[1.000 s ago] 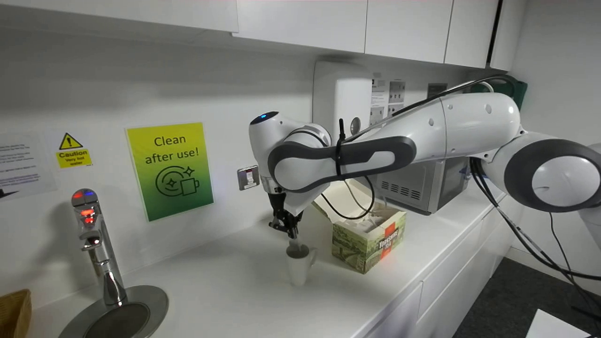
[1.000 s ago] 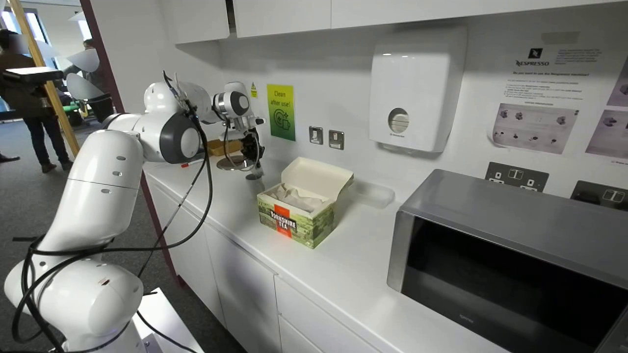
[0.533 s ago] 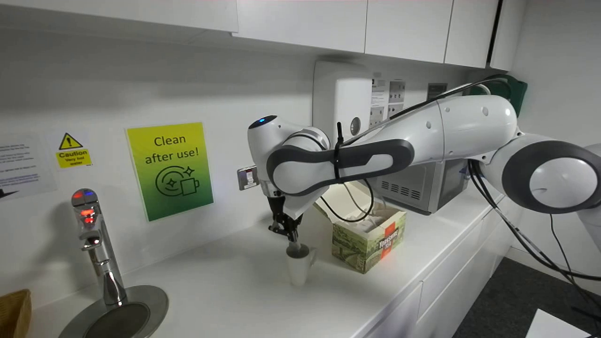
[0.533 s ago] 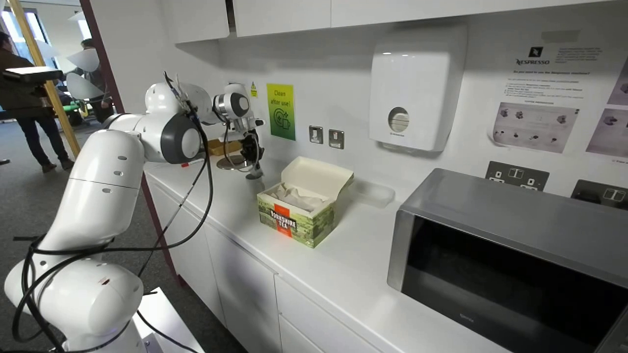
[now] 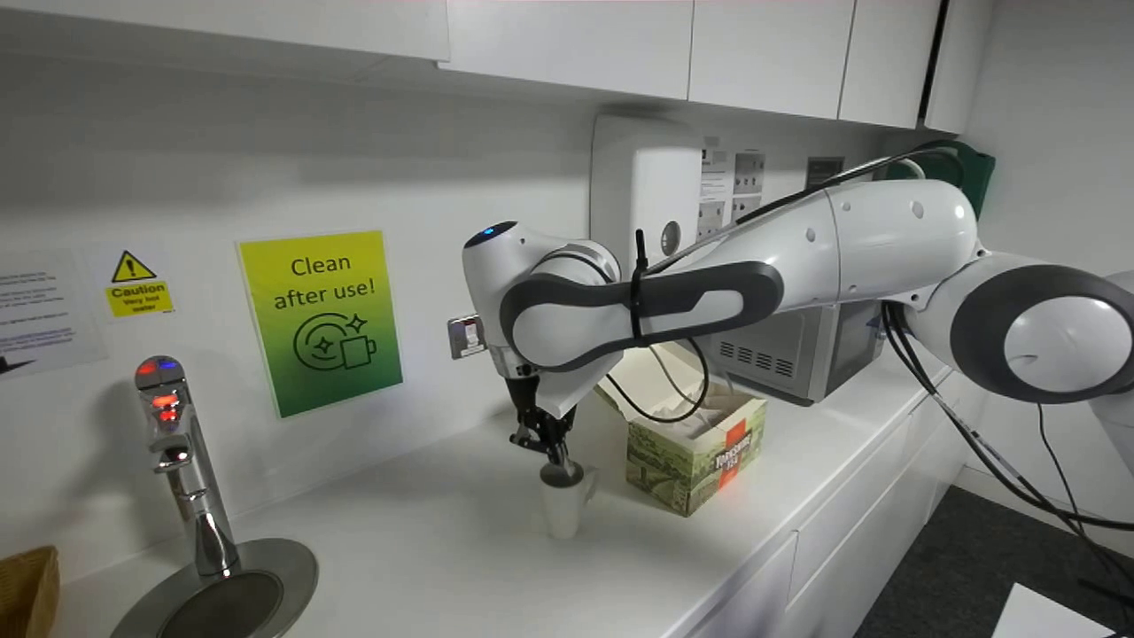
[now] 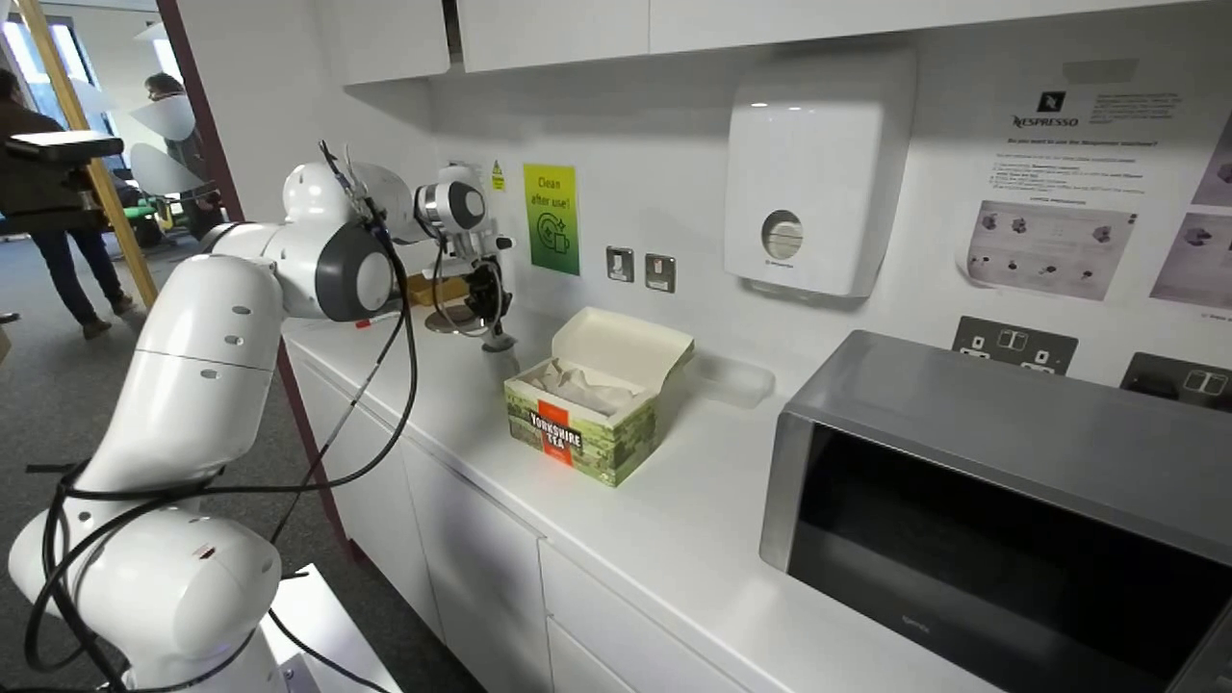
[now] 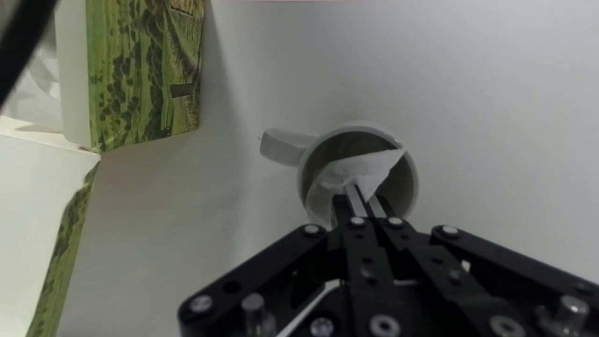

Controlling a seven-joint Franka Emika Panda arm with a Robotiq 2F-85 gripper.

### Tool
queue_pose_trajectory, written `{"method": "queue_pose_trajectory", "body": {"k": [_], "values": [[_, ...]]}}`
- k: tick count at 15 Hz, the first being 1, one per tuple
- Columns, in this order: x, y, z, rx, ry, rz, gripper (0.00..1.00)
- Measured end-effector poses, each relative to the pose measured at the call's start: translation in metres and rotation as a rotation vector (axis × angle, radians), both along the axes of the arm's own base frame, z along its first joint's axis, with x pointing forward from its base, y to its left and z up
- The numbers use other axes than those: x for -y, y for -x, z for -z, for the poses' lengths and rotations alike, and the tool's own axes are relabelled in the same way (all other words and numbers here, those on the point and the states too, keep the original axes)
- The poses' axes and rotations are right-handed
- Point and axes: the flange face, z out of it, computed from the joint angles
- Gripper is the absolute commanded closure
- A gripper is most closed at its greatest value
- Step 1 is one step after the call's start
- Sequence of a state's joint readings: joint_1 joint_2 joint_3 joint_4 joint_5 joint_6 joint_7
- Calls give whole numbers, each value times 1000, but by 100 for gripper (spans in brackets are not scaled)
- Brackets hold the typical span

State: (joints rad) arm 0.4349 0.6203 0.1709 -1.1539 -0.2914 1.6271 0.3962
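My gripper is shut on a white tea bag, pinched between the fingertips. The wrist view shows the bag spread over the mouth of a white mug, one corner by the far rim. The mug stands upright on the counter, also in both exterior views. My gripper points down from above, its tips at the mug's mouth in both exterior views. The bag's lower part is hidden by the fingers. How deep the tips reach into the mug is unclear.
An open Yorkshire Tea box with pale contents stands beside the mug, also in the wrist view. A microwave, a clear plastic tub and a tap over a round drain are on the counter. Cabinets hang above.
My gripper has come down slightly and the wrist has tilted, so the fingertips sit lower at the mug's mouth. The mug and tea box have not moved. People in the background shift.
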Motion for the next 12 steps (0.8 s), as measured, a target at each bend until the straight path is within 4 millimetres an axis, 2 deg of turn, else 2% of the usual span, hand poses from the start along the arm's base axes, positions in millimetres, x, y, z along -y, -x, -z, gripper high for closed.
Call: {"method": "queue_pose_trajectory", "body": {"k": [12], "values": [[19, -3, 6, -77, -29, 54, 100]]}}
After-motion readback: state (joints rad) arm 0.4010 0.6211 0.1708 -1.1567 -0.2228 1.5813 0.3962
